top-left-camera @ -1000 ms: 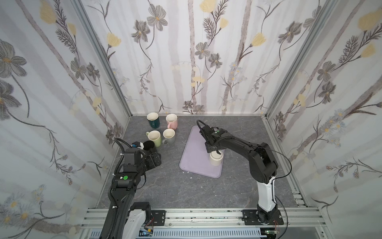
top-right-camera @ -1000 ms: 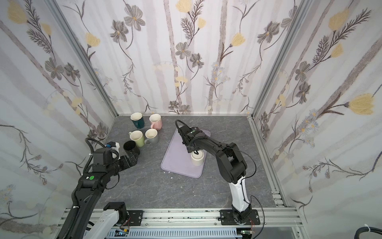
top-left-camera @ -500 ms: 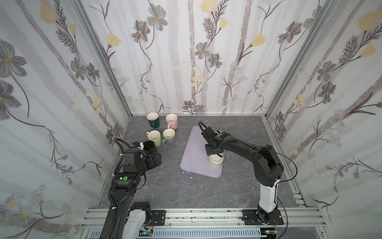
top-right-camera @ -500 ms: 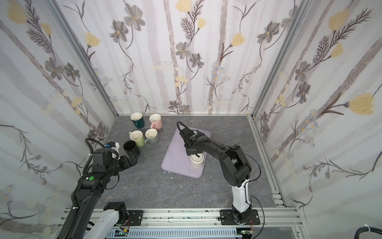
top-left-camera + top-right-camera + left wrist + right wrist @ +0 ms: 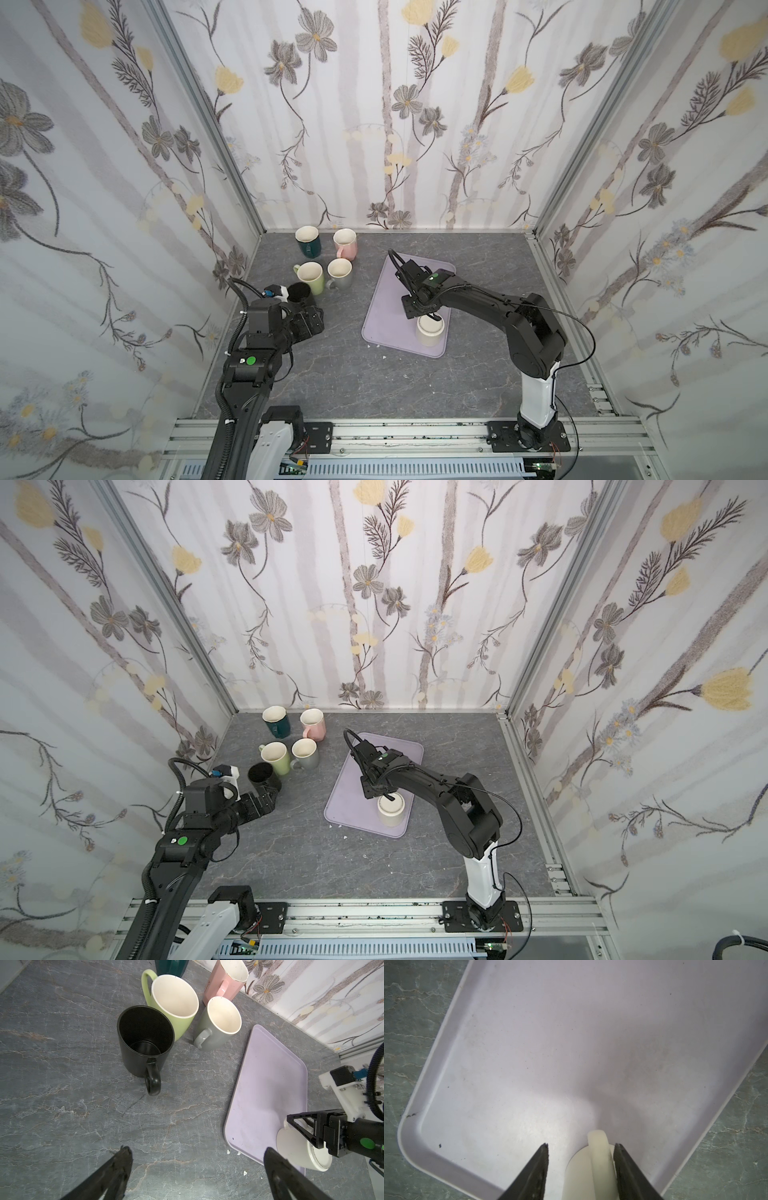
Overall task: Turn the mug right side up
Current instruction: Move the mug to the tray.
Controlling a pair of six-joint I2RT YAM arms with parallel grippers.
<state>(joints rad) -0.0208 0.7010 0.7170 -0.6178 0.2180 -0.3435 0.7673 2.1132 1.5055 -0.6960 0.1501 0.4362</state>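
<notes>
Cream mug (image 5: 430, 332), spare mugs (image 5: 310, 276) seemingly apart

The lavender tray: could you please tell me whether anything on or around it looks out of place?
Yes: the cream mug stands upside down, base up, on the tray. Small white chips lie on the table by the tray's near edge.

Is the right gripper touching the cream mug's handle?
Cannot tell. Right wrist view: the handle sits between the right gripper's fingers, clear of one; the other is too close to judge.
</notes>
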